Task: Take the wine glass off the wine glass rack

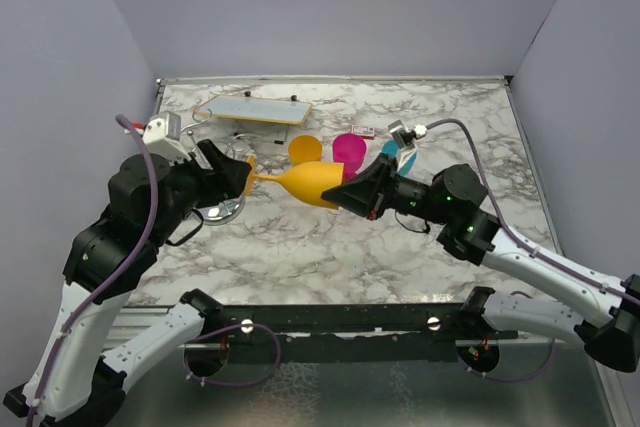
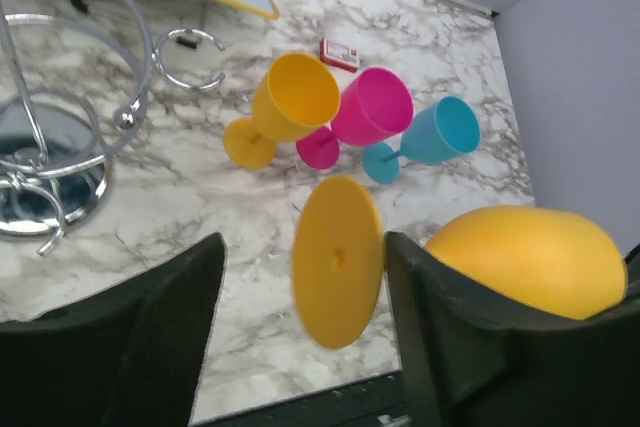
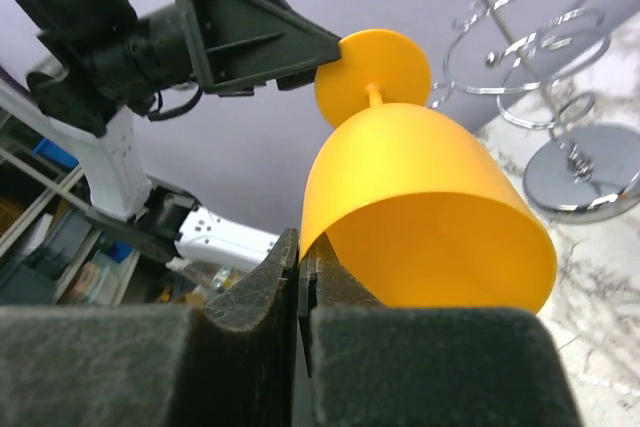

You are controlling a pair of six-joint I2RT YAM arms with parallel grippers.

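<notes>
Hanging on its side in mid-air between the two arms, well above the marble-patterned table (image 1: pixel 330 247): the orange plastic wine glass (image 1: pixel 310 183), bowl toward the right arm, flat round foot toward the left. Pinched at the bowl's rim by the right gripper (image 3: pixel 300 277), black fingers clamped tight on the thin wall, likely chosen as the only narrow edge on so wide a bowl. Spread wide around the foot: the left gripper (image 1: pixel 243 175), with the disc sitting in the gap between its fingers. Contact with the disc's edge impossible to judge from any view, though no sign of clamping. Probably placed there to steady the stem end or to take it over. Standing on the table below and beside the left wrist: the small shiny chrome wine glass rack (image 2: pixel 50 162), round mirrored base and looping wire arms, apart from the held glass, so judged already unhooked. Standing farther back, close together: an orange glass (image 2: pixel 295 97), a magenta glass (image 2: pixel 372 107) and a blue glass (image 2: pixel 440 132). Behind the rack, the flat yellow-edged rectangular board (image 1: pixel 252 108).
</notes>
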